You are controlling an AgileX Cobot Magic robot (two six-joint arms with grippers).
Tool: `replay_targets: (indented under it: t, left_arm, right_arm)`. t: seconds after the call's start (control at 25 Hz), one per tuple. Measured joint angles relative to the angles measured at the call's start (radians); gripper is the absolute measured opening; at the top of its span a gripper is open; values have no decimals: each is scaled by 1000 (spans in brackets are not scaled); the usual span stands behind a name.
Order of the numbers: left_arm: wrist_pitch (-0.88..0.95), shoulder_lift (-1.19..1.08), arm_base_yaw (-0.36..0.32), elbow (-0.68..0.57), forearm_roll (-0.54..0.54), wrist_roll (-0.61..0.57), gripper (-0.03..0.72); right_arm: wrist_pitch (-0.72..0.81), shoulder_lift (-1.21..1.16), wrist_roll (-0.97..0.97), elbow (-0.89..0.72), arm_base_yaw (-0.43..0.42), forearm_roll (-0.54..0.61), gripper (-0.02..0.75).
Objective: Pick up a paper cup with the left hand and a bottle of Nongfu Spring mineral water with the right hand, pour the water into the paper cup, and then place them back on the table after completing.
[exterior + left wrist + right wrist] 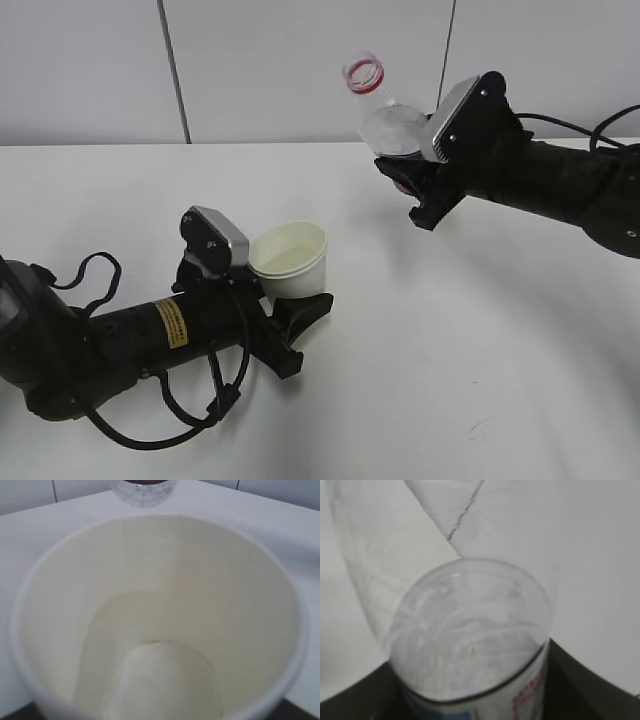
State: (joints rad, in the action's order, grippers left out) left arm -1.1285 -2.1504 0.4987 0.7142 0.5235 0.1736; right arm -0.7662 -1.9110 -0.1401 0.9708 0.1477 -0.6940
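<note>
From the exterior view I see the left end effector (pixel 300 315) closed around the lower wall of the paper cup (pixel 290 260), which stands upright with its mouth open, near the middle of the surface (pixel 480 380) and somewhat toward its left edge. Whether the cup's base touches the surface I cannot tell; the fingers hide it. The right end effector (pixel 415 195) grips the bottle (pixel 385 115) by its lower body, raised above the surface toward the far edge, neck tilted up and to the left, with a red ring at the open mouth. The bottle looks clear; I cannot make out a water level here.

In the left wrist view the cup (pixel 160 630) fills nearly everything, its cream inside showing a seam and a pale bottom. I cannot tell if water lies in it. The fingers are cut off below the frame. The bottle's base (pixel 142 490) peeks in at the top edge.

In the right wrist view the bottle (pixel 470 640) sits between dark fingers (pixel 585 690) at the lower corners, its label partly cut off, lettering unreadable.
</note>
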Motion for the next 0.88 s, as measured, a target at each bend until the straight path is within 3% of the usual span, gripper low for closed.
replay_targets:
  t: [0.36, 0.68, 0.88]
  left_arm:
    - [0, 0, 0, 0, -64, 0, 378]
    - [0, 0, -1, 0, -108, -2, 378]
    - [0, 0, -35, 0, -115, -7, 378]
  right_arm:
    - [-7, 0, 366, 0, 0, 38, 430]
    - [-7, 0, 404, -2, 0, 215, 430]
    - [-38, 0, 406, -44, -9, 312, 430]
